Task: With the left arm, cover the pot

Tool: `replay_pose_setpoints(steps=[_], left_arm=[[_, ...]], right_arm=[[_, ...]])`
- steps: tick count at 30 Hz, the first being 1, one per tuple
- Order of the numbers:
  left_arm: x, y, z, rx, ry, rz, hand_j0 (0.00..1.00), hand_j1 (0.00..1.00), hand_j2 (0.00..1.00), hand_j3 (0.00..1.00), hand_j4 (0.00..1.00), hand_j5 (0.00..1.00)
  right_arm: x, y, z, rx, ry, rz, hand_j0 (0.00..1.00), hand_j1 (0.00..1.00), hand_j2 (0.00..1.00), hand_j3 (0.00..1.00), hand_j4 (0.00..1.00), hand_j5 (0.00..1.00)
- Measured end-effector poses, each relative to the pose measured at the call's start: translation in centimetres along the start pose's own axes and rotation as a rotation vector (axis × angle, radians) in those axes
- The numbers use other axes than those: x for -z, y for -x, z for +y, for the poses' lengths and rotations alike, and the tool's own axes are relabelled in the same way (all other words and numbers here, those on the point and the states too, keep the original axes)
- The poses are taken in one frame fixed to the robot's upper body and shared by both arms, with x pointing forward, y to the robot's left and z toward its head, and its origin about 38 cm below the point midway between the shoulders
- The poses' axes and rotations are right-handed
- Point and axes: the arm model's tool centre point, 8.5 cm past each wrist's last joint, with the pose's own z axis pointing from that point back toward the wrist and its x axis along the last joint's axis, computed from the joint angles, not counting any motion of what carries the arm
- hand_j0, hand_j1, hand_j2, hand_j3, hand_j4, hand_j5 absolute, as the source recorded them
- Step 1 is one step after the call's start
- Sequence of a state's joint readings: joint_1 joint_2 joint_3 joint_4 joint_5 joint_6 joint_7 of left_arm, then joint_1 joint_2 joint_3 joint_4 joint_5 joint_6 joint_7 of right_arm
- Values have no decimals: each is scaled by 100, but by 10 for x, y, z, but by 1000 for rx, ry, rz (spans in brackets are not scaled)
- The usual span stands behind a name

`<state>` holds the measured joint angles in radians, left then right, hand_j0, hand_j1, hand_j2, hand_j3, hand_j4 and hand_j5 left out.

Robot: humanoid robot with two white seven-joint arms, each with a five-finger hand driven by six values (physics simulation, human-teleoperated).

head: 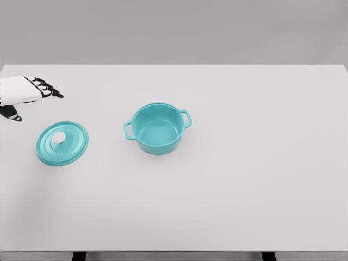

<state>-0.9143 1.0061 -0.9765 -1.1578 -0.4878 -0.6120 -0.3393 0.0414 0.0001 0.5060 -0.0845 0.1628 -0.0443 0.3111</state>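
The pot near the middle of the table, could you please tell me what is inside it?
The pot looks empty: only its teal inner wall and floor show. Its near inner wall is hidden by the rim.

A wide, flat table with a plain white matte top (244, 190) fills most of the view, its far edge running straight across the upper part. Behind it stands a bare grey wall (174, 30). Under the near edge, two dark supports (79, 255) show.

A pale grey tabletop (244, 206) filled most of the view under soft, even light; behind it stood a plain grey wall (174, 30).
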Motion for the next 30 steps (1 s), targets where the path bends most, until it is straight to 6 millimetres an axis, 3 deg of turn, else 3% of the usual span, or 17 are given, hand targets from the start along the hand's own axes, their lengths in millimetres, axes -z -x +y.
replay_pose_setpoints(steps=[8,12,30], left_arm=[[14,-20,-9,-117,1,-99,100,100,100,100,100,100],[6,-30,-13,-134,8,-138,100,100,100,100,100,100],[6,-51,-16,-44,49,-188,99,99,99,99,99,99]], right_arm=[[0,0,0,0,0,0,100,100,100,100,100,100],[0,0,0,0,0,0,100,100,100,100,100,100],[0,0,0,0,0,0,100,100,100,100,100,100]])
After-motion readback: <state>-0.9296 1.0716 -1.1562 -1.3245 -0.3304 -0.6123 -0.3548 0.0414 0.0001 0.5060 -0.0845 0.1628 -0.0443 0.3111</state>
